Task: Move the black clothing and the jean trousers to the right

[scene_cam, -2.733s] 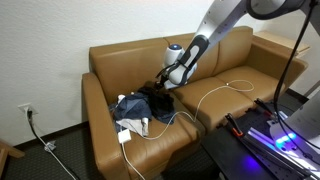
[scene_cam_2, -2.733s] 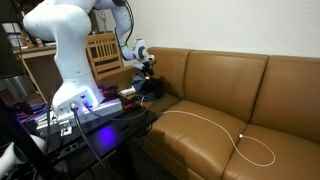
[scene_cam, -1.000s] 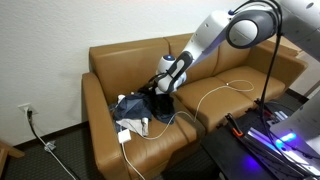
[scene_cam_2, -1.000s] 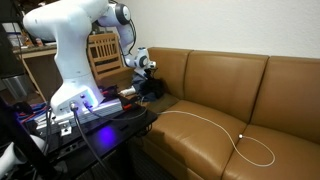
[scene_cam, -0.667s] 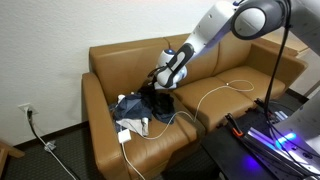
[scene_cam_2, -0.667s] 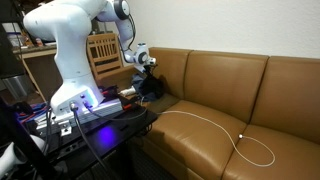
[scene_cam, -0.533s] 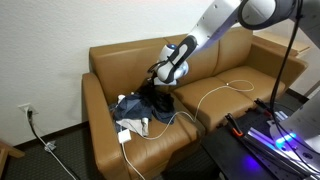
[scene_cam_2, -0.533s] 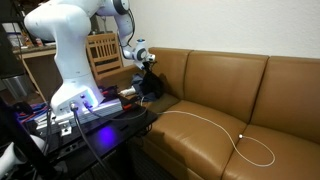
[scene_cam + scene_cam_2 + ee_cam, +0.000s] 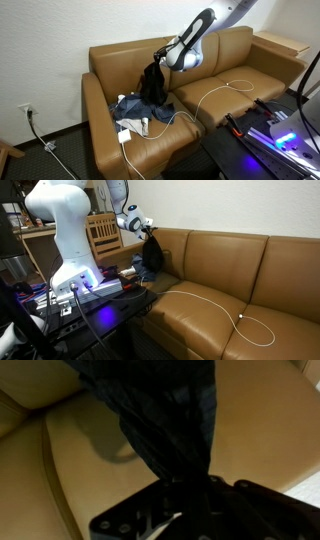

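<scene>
The black clothing (image 9: 153, 82) hangs in the air above the left seat of the brown sofa (image 9: 230, 70), pinched at its top by my gripper (image 9: 163, 55), which is shut on it. In an exterior view the same black clothing (image 9: 153, 253) dangles below the gripper (image 9: 149, 227) near the sofa's far end. The wrist view shows the black clothing (image 9: 165, 410) bunched between the jaws of the gripper (image 9: 190, 488) and hanging over the tan cushion. The jean trousers (image 9: 130, 106) lie crumpled on the left seat, below the hanging cloth.
A white cable (image 9: 215, 92) runs across the seats, seen also as the white cable (image 9: 215, 305). White items (image 9: 132, 128) lie at the front of the left cushion. A wooden chair (image 9: 103, 230) and the robot base (image 9: 65, 240) stand beside the sofa. A wall socket (image 9: 24, 109) is low on the wall.
The gripper closed on the black clothing and rose, lifting it off the pile so that it now hangs free above the left seat.
</scene>
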`<action>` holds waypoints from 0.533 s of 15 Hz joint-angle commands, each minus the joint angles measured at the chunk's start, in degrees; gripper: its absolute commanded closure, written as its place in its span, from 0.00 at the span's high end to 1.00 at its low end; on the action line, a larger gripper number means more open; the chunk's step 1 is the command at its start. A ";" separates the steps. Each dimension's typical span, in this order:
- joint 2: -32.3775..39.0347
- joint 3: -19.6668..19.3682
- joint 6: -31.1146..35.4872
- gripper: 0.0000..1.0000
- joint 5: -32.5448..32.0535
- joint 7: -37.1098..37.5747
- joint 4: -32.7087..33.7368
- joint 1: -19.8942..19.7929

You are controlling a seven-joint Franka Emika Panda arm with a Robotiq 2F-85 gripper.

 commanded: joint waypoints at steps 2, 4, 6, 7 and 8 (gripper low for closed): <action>-14.16 -14.83 -0.89 0.00 11.29 2.99 -9.11 10.59; -18.72 -23.19 -1.28 0.00 16.98 2.65 -11.99 16.29; -24.25 -26.98 -1.42 0.00 17.75 4.39 -14.14 17.35; -28.98 -24.68 -1.43 0.00 12.17 4.80 -16.75 14.50; -20.56 -25.84 -1.43 0.01 15.83 3.33 -10.76 16.01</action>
